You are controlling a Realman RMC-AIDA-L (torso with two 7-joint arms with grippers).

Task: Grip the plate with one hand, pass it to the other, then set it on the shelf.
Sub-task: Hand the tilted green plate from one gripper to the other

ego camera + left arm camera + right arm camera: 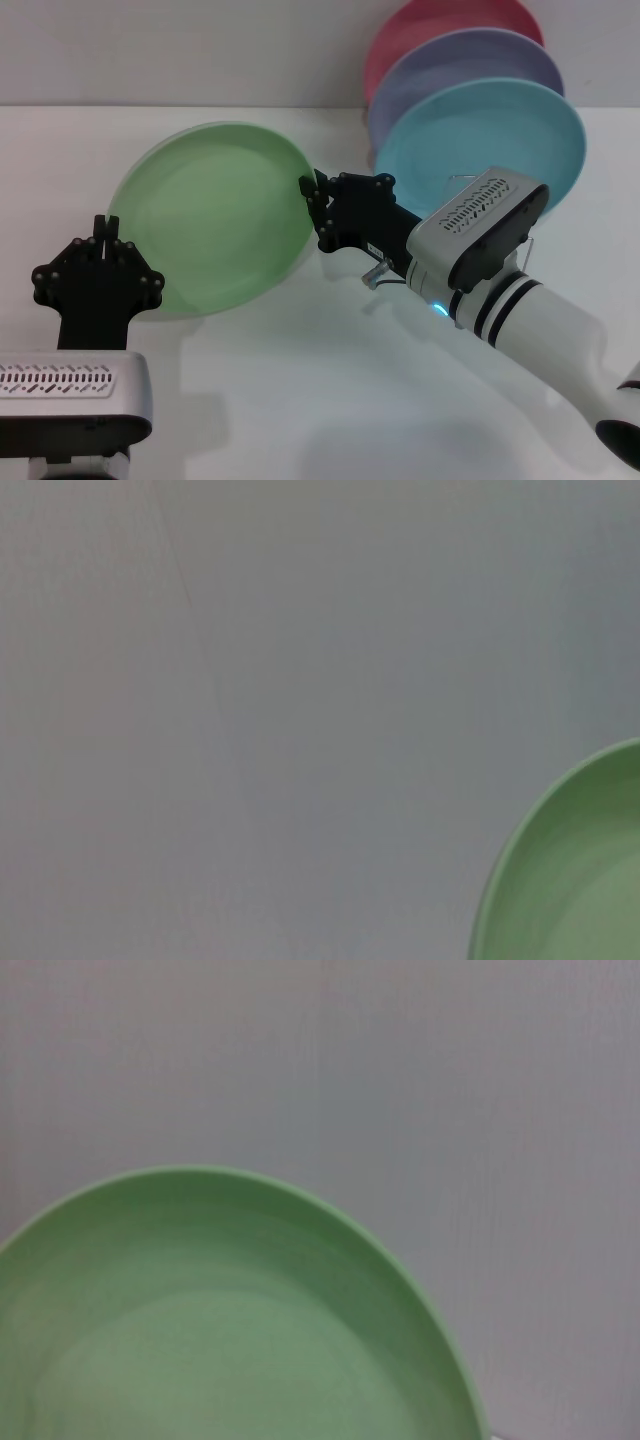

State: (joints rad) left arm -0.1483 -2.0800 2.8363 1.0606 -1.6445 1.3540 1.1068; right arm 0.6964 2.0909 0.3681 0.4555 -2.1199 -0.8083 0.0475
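Off to your left, the left pincer (97,262) sits beside the large round light green plastic plate (212,218); whether it grips, you cannot tell. Your right pincer (318,208) pinches the right rim: light, stiff, slick, so hold the raised edge.
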